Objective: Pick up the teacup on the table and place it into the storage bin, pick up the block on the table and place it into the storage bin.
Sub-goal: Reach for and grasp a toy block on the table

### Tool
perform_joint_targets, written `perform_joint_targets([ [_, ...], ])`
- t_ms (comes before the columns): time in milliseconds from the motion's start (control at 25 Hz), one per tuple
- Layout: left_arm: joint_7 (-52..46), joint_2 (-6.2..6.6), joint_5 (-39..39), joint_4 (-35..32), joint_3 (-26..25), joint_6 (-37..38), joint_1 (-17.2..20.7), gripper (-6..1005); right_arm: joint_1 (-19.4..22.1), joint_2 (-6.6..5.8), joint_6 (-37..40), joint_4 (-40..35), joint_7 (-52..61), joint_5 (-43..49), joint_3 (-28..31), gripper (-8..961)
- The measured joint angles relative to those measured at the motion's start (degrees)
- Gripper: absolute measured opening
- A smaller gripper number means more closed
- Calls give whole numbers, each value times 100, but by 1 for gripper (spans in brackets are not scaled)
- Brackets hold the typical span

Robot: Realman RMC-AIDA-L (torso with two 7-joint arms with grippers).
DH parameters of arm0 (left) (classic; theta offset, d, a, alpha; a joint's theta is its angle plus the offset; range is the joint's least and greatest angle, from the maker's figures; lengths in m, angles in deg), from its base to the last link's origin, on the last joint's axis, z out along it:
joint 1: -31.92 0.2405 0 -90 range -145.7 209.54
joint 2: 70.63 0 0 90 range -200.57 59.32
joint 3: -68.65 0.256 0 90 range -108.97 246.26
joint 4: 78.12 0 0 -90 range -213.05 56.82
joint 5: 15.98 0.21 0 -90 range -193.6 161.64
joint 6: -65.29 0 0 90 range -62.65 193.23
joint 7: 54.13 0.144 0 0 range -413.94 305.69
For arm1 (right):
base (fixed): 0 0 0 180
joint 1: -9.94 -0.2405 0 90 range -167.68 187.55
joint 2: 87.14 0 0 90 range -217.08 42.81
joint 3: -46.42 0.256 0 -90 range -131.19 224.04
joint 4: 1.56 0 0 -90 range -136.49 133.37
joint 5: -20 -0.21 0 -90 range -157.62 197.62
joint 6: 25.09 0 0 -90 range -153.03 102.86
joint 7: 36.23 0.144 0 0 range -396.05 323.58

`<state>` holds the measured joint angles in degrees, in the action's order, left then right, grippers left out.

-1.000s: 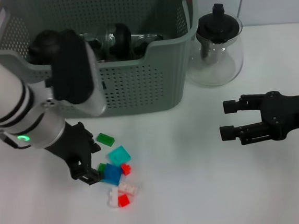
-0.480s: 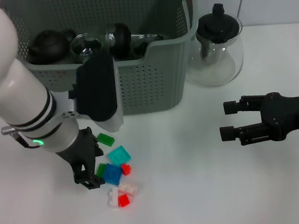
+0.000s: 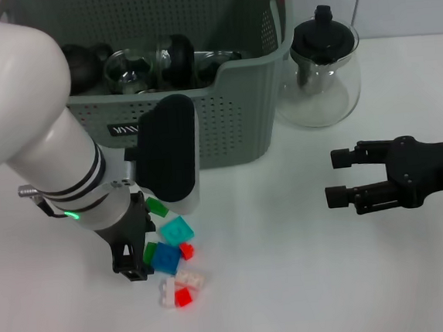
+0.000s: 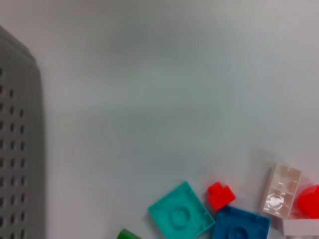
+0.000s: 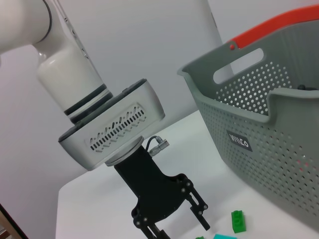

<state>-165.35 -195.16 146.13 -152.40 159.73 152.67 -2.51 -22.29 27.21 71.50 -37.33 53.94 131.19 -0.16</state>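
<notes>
The grey-green storage bin (image 3: 202, 121) stands at the back of the table and holds dark teaware (image 3: 174, 55) and a glass cup (image 3: 125, 70). No teacup shows on the table. Loose blocks lie in front of the bin: green (image 3: 157, 206), teal (image 3: 177, 230), blue (image 3: 166, 258), small red (image 3: 186, 251) and white (image 3: 188, 277). My left gripper (image 3: 137, 263) points down at the left edge of the pile, open, with nothing between its fingers; it also shows in the right wrist view (image 5: 177, 226). The left wrist view shows the teal (image 4: 180, 216) and blue (image 4: 239, 226) blocks. My right gripper (image 3: 339, 177) is open and empty at the right.
A glass teapot with a black lid (image 3: 323, 64) stands right of the bin. The bin's wall (image 4: 20, 149) lies close to the blocks. White table (image 3: 294, 284) stretches between the pile and my right gripper.
My left arm has swung over so its wrist stands more upright above the pile. The gripper stayed at the blocks' left edge. The blocks and right arm have not moved.
</notes>
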Motion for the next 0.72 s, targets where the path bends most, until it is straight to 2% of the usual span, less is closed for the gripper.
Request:
perform_joint_targets([
  [720,-98,-10,14,93,394,-23,-102,628,23,-4,3,0,-18,0,62,944],
])
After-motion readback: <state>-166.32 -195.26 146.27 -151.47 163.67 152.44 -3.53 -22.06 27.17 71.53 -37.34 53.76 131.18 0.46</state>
